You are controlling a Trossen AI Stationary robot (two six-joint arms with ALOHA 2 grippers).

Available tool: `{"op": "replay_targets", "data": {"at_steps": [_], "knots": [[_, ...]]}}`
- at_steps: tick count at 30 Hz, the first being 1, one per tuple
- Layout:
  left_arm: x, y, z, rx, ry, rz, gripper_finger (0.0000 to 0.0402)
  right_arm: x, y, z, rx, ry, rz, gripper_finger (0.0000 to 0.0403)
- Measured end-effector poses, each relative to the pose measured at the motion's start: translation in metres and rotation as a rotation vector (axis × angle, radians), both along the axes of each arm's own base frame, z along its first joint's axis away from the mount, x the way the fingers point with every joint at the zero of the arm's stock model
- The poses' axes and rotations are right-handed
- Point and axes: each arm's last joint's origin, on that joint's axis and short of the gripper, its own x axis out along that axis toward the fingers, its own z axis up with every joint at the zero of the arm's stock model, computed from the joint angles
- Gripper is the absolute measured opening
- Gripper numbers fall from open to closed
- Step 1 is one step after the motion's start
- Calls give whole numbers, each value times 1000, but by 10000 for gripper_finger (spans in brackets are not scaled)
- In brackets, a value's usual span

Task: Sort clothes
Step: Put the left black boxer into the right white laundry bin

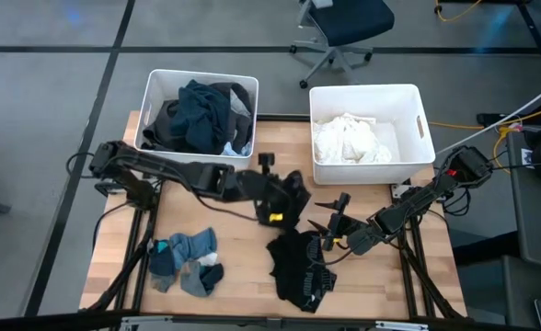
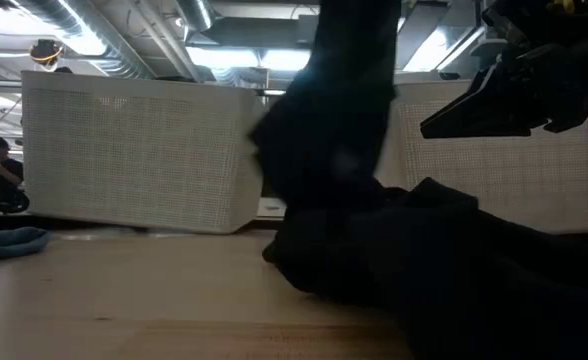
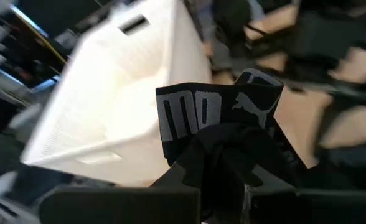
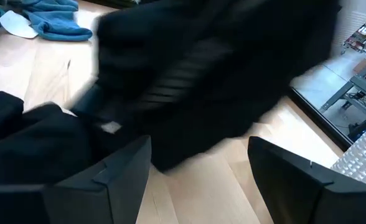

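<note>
You are partway through the sort, by the look of it: both white bins already hold clothes, but several pieces are still out on the wooden table (image 1: 243, 285). The left bin (image 1: 157, 87) is heaped with dark garments (image 1: 197, 115), grey, black and deep teal, with a bit of pale blue showing at its near corner. The right bin (image 1: 416, 101) holds only a white garment (image 1: 349, 140), bunched toward its left side, with bare floor showing on the right. Your left gripper (image 1: 284, 195) is over the middle of the table, between the two bins and a little in front of them, its fingers pressed together on a black garment (image 3: 233, 134); the left wrist view shows a black-and-grey waistband with a leaping-cat logo, so it reads as underwear or shorts, lifted clear of the wood and hanging down in the low view. Your right gripper (image 1: 330, 222) hovers just right of it with its fingers spread wide, holding nothing. Directly below it a second black pile (image 1: 300, 267) lies on the table, and well to the left sits a cluster of grey-blue socks (image 1: 186, 262). Judging by the colours, the held piece belongs with the darks in the left bin; the pile and the socks remain after that.
</note>
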Motion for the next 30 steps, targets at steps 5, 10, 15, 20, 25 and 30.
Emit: {"op": "replay_targets", "data": {"at_steps": [5, 10, 15, 20, 25, 30], "knots": [[7, 21, 21, 82, -107, 18, 15, 0, 0, 0, 1, 2, 3, 270], [11, 41, 52, 183, -256, 43, 16, 0, 0, 0, 0, 3, 3, 270], [10, 62, 85, 311, -448, 91, 16, 0, 0, 0, 0, 4, 3, 270], [2, 94, 112, 361, -686, 84, 16, 0, 0, 0, 0, 3, 3, 270], [-9, 138, 127, 338, -956, 39, 16, 0, 0, 0, 0, 4, 3, 270], [-12, 181, 120, 198, -1099, -5, 17, 0, 0, 0, -1, 6, 3, 270]]}}
